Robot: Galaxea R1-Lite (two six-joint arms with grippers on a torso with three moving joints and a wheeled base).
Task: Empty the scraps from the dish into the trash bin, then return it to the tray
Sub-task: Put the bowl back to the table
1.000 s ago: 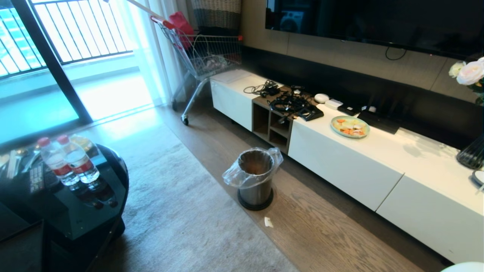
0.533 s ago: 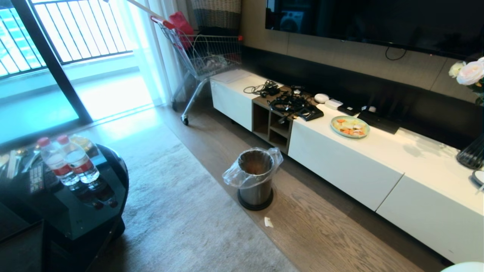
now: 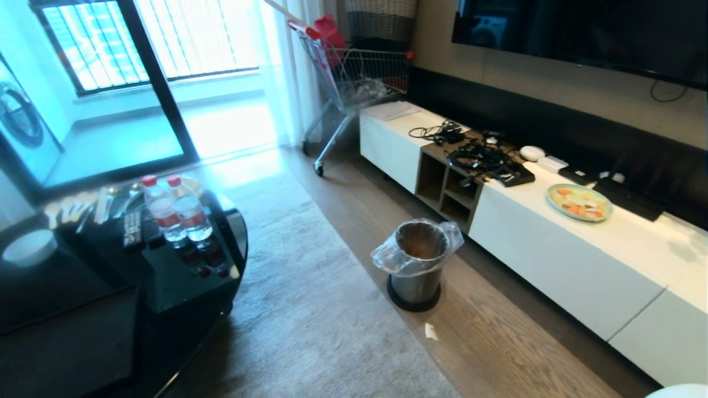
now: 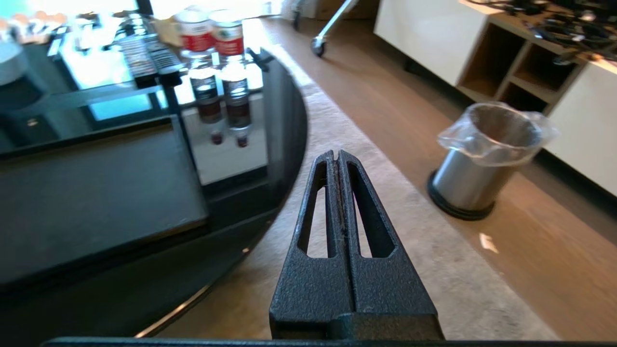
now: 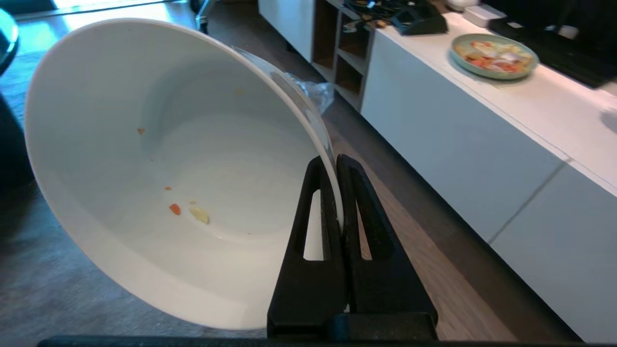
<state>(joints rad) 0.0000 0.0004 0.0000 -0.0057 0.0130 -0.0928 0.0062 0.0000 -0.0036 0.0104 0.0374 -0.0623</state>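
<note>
My right gripper [image 5: 334, 161] is shut on the rim of the dish [image 5: 159, 164], a glossy white deep bowl held tilted, one finger inside and one outside. Only tiny scraps [image 5: 175, 208] cling inside it: an orange speck and a pale bit. The steel trash bin [image 3: 416, 260] with its clear liner stands on the wood floor by the white cabinet; the left wrist view shows the trash bin [image 4: 482, 164] too. On the round table lies the matte-black tray [image 4: 96, 193]. My left gripper [image 4: 336, 154] is shut and empty, above the carpet beside the table edge.
A pale-green plate of food [image 3: 579, 202] sits on the long white cabinet [image 3: 553, 260]. Two water bottles [image 3: 177, 213] and a small white bowl [image 3: 27, 247] stand on the glossy black table [image 3: 182, 276]. A shopping cart [image 3: 359, 77] is at the back, a paper bit [image 3: 430, 330] on the floor.
The whole head view has swung: bin, cabinet and cart sit further right, more of the black table shows at left. The camera moved; the things stayed put.
</note>
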